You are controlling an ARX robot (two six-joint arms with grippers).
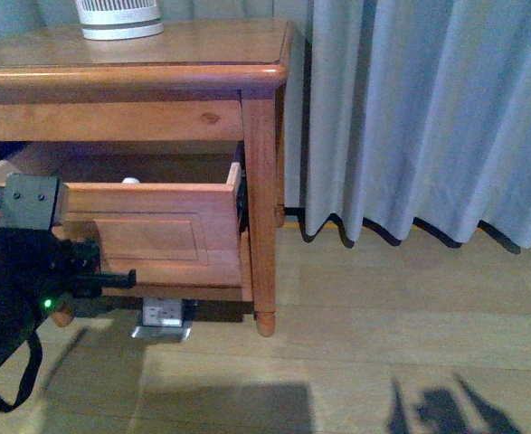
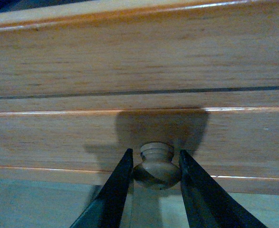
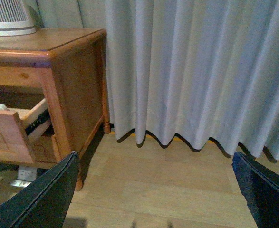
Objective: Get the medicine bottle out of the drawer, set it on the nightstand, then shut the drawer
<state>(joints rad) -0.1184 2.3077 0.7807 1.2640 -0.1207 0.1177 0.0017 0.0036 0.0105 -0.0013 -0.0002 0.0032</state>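
Note:
The nightstand [image 1: 156,77] stands at the left, and its upper drawer [image 1: 170,231] is pulled partly out. The top of the small white medicine bottle [image 1: 131,181] just peeks over the drawer front; it also shows in the right wrist view [image 3: 0,107]. My left gripper [image 2: 154,160] is shut on the round wooden drawer knob [image 2: 156,167], one finger on each side. In the front view my left arm [image 1: 21,271] covers the knob. My right gripper [image 3: 154,156] is open and empty, above the floor to the right of the nightstand [image 3: 68,71].
A white slatted device [image 1: 118,18] stands on the nightstand top at the back. A grey curtain [image 1: 428,108] hangs to the floor right of the nightstand. A grey socket box [image 1: 164,315] lies under the nightstand. Pale wood floor [image 1: 383,344] lies in front.

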